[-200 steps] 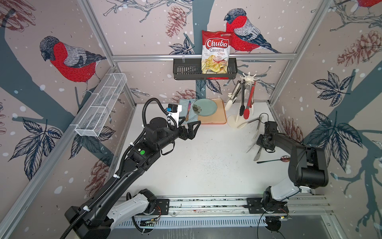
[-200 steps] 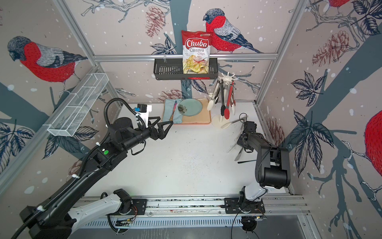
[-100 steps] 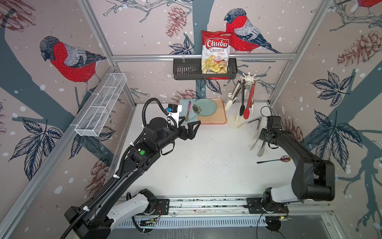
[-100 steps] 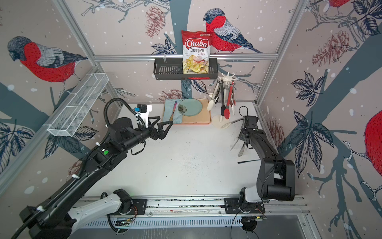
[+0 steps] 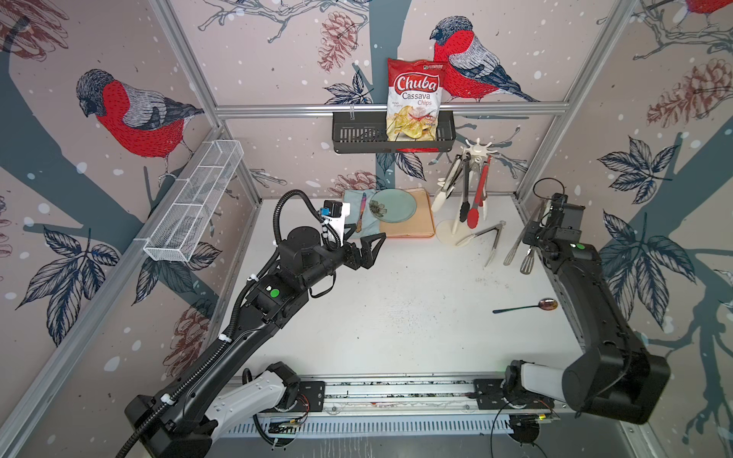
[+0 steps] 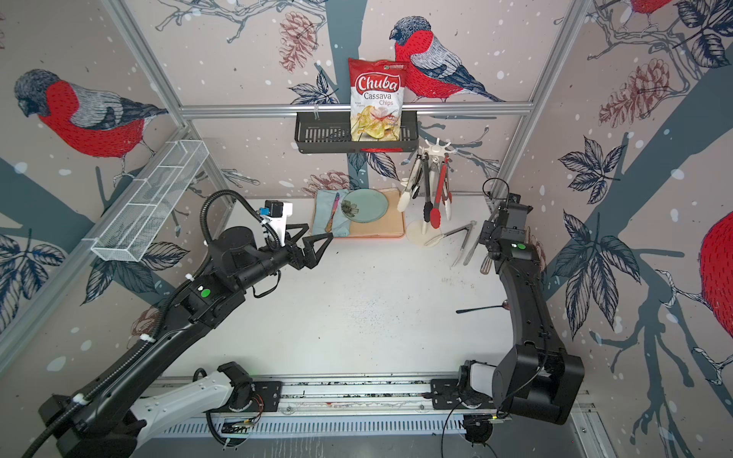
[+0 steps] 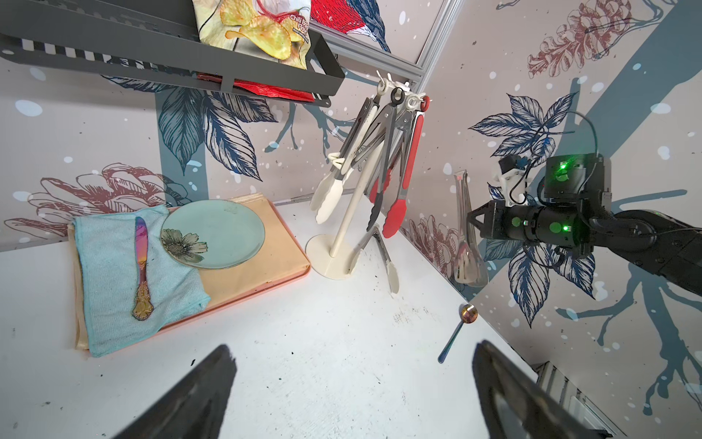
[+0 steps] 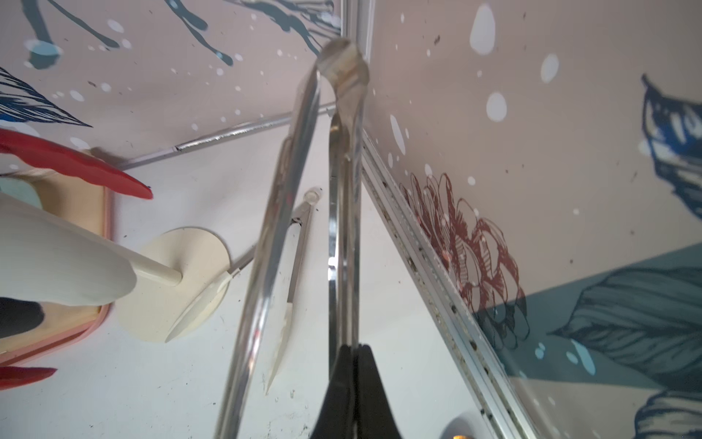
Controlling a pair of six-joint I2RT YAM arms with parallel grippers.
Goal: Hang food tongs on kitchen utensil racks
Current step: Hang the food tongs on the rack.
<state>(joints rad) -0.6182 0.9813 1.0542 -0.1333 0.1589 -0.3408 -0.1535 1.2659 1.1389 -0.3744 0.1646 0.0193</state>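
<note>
Tongs [image 7: 464,205] stand upright, hinge up, one arm pinched in our right end effector [image 7: 473,219]; the crown of the rack [image 7: 343,228] sits to its left and higher. Our left end effector [image 6: 319,232] hangs spread.

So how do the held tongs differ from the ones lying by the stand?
The held tongs are bare steel, slotted tips; the lying tongs are white-tipped. The held tongs hang from the right gripper; the lying tongs rest flat, one tip at the base of the stand. Both form open Vs.

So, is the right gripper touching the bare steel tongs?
Touching: right wrist view shows the right gripper shut on one arm of the bare steel tongs.
</note>
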